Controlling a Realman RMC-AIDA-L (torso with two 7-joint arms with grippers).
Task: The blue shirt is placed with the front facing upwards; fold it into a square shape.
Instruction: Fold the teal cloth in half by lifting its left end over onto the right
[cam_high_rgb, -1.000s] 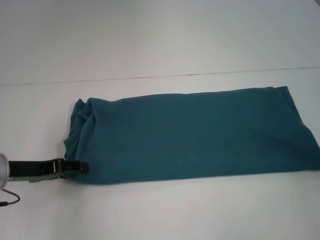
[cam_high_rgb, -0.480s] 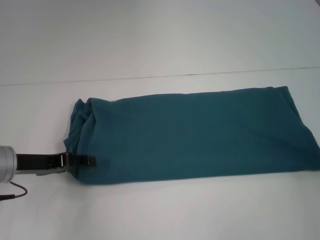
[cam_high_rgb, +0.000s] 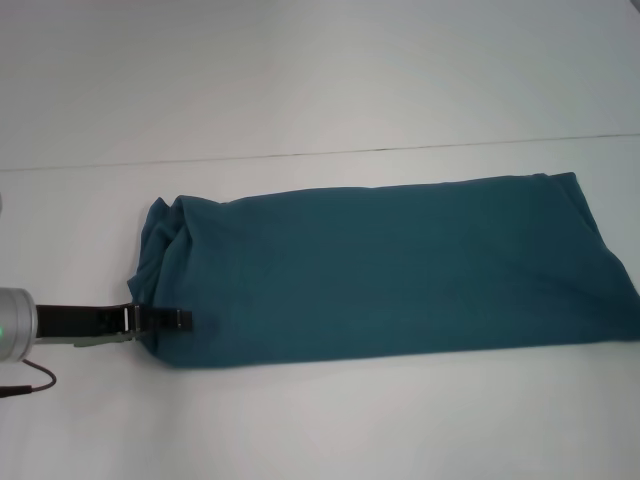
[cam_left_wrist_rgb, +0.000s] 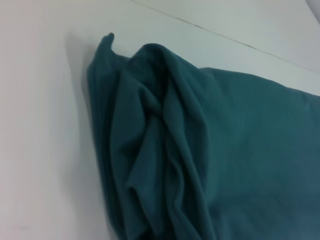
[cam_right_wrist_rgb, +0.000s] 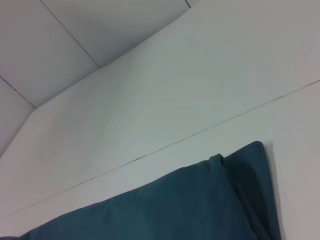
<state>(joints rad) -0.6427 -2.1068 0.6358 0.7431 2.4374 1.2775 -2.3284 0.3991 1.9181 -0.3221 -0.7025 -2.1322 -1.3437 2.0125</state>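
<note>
- The blue shirt (cam_high_rgb: 385, 270) lies on the white table (cam_high_rgb: 300, 90), folded into a long band that runs from left to right.
- Only its plain teal side shows.
- Its left end is bunched up in soft folds (cam_left_wrist_rgb: 155, 145).
- The left gripper (cam_high_rgb: 175, 320) comes in low from the left side and sits at the near left corner of the shirt, touching the cloth. You cannot tell if it is holding the cloth or not.
- The right gripper does not show in any view.
</note>
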